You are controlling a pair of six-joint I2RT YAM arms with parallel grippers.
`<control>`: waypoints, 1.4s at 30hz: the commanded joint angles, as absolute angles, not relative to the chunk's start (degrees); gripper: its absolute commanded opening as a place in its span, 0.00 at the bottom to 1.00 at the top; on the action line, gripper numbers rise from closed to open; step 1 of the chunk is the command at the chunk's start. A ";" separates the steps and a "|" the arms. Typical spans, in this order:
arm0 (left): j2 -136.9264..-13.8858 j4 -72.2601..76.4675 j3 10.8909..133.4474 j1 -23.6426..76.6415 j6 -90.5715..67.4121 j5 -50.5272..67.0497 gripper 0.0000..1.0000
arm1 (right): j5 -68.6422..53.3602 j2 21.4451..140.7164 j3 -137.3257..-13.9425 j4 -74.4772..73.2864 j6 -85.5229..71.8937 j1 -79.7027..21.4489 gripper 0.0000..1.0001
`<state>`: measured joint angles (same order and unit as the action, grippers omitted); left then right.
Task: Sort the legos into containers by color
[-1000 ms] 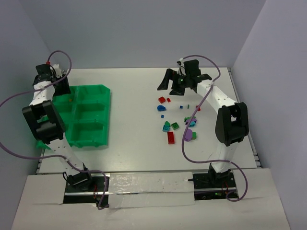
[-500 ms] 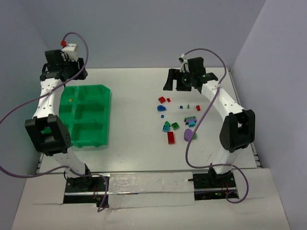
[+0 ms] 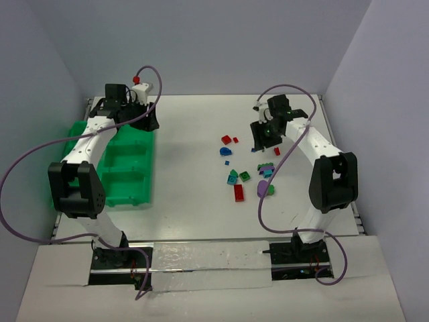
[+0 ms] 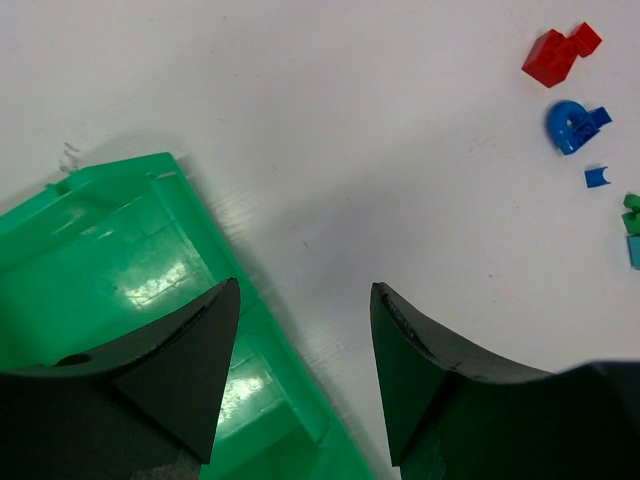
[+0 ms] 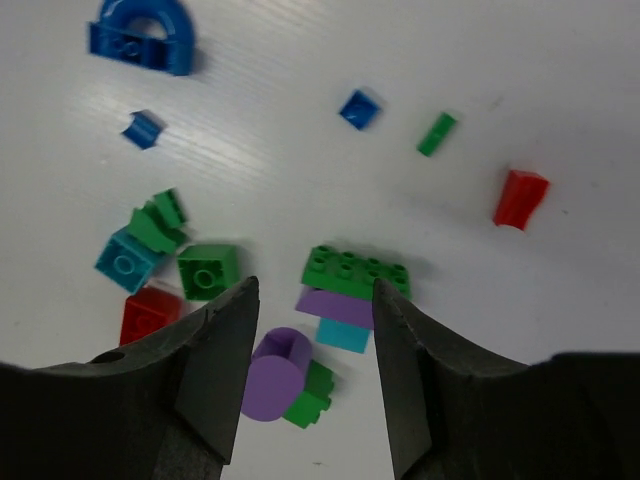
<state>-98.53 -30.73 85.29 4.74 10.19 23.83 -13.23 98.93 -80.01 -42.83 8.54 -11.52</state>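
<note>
Top external view: a white desk (image 3: 188,168) with two white-and-black arms bolted at its near edge. A bright green tray (image 3: 127,171) lies on the left, and the legos (image 3: 244,171) are scattered on the right, well apart from the tray.
Left arm (image 3: 94,137): reaches across the tray to its far right corner and hides part of it.
Left fingers (image 4: 205,345): parted, with nothing between them. In the left wrist view one black tip hangs over a corner compartment (image 4: 110,250), the other over bare desk just beside the tray's rim.
Right arm (image 3: 305,137): bends in over the far side of the lego scatter.
Right fingers (image 5: 225,345): spread apart and holding nothing, hanging above the pieces.
Seen through the right gap: a purple round piece (image 5: 272,385) touching a small green brick (image 5: 308,400), and a green studded plate (image 5: 355,270) lying against a purple piece (image 5: 335,305) and a teal one (image 5: 342,335).
Other legos, all on the desk: a blue arch (image 5: 140,35), two tiny blue bits, a small green bar (image 5: 437,133), a red piece (image 5: 520,197), a green brick (image 5: 208,270), a teal brick (image 5: 125,262) and a red brick (image 5: 150,315).
Tray: shallow bins with raised dividers, glossy under the light.
</note>
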 commanded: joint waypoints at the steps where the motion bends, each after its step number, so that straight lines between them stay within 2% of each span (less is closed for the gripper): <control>1: -94.43 -29.80 84.80 6.03 8.92 23.72 0.64 | -6.01 100.50 -80.96 -42.71 9.40 -7.68 0.55; 8: -94.04 -29.27 83.76 6.33 7.82 23.80 0.67 | -2.52 107.61 -83.19 -42.00 9.76 -2.86 0.53; 25: -93.51 -29.00 82.71 6.33 7.48 22.93 0.68 | -0.53 120.51 -92.30 -40.66 9.15 -1.22 0.52; 27: -93.43 -28.92 82.70 6.33 7.47 22.85 0.68 | -0.53 120.96 -92.64 -40.06 9.41 -1.05 0.49; 30: -93.69 -28.83 82.53 6.33 7.21 22.94 0.68 | -0.96 121.90 -92.98 -39.47 9.49 -1.05 0.33; 33: -93.78 -28.66 82.44 6.33 6.95 23.11 0.68 | -1.83 122.50 -93.93 -39.63 9.33 -1.05 0.26; 35: -93.95 -28.82 82.44 6.33 6.86 23.28 0.67 | -3.30 122.86 -94.81 -40.83 8.90 -0.97 0.06; 37: -93.82 -28.55 82.14 6.33 6.63 23.64 0.66 | -4.94 121.70 -95.17 -41.78 8.06 -1.05 0.01; 40: -93.15 -27.77 81.25 6.33 5.63 25.36 0.66 | -11.78 117.97 -94.82 -42.00 5.88 -1.05 0.00; 41: -92.76 -26.46 80.19 6.33 3.75 27.54 0.66 | -19.72 115.01 -94.18 -40.67 1.50 -1.05 0.00; 42: -92.45 -25.93 79.81 6.33 1.83 29.28 0.66 | -22.56 112.71 -93.47 -38.94 -0.16 -1.05 0.00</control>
<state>-95.59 -29.71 81.10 6.22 6.32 23.81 -8.56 121.74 -92.67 -41.55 6.63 -1.34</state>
